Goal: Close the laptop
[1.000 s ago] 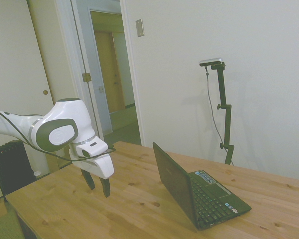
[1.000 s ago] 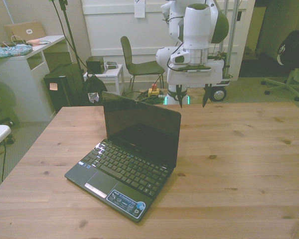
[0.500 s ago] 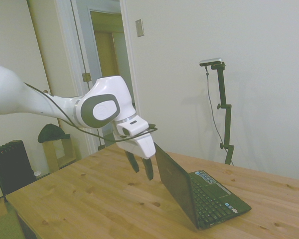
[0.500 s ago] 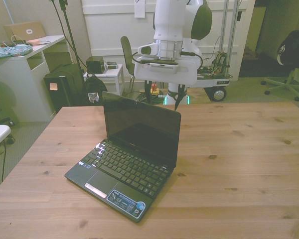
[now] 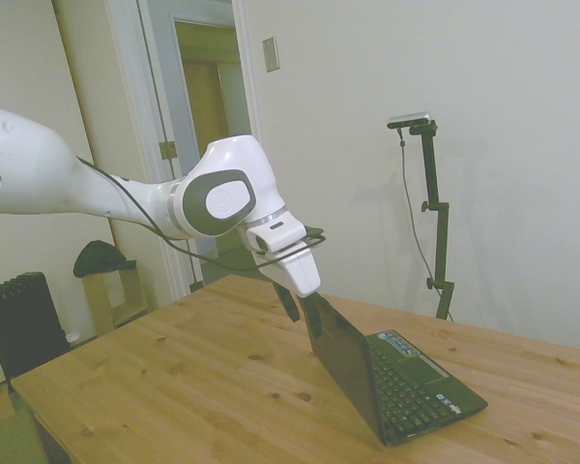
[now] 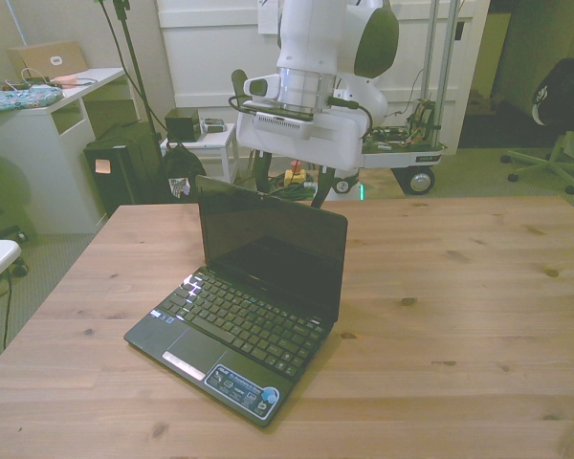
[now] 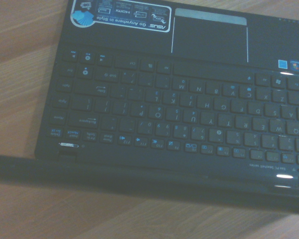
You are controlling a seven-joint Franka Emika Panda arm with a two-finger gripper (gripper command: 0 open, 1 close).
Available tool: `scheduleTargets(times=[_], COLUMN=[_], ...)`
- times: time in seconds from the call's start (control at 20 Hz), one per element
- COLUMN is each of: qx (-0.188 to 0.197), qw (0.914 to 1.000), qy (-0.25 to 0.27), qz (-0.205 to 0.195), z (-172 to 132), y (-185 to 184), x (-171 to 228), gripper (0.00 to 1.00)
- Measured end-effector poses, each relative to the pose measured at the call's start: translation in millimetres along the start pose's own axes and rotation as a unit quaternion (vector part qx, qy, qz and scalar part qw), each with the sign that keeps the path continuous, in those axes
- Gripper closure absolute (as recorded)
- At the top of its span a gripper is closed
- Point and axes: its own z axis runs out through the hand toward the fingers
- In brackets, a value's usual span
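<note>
laptop (image 6: 253,306) sits fully open on the surface (image 6: 459,316), lid upright, so nothing is closed yet. jaws (image 6: 287,191) hang spread and empty just behind the lid's top edge.

Wooden table (image 6: 478,287) carries open black laptop (image 6: 239,325), base flat on top

I take this for a home room turned robot lab: an interior doorway (image 5: 208,145) at the side view's upper left, a radiator (image 5: 19,324) lower left, a cluttered white desk (image 6: 53,105) and office chair (image 6: 560,120) in the front view.
</note>
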Motion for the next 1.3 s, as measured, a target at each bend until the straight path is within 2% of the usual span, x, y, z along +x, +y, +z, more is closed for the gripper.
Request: scheduleTargets(times=[0.9,1.3], qx=[0.001,-0.019], qw=[0.9985,0.9958], qy=[0.013,0.026], qz=[0.054,0.086], z=[-9.3,18.5], y=[10.9,11.7], x=[52.6,112.1], gripper=[1.0,1.0])
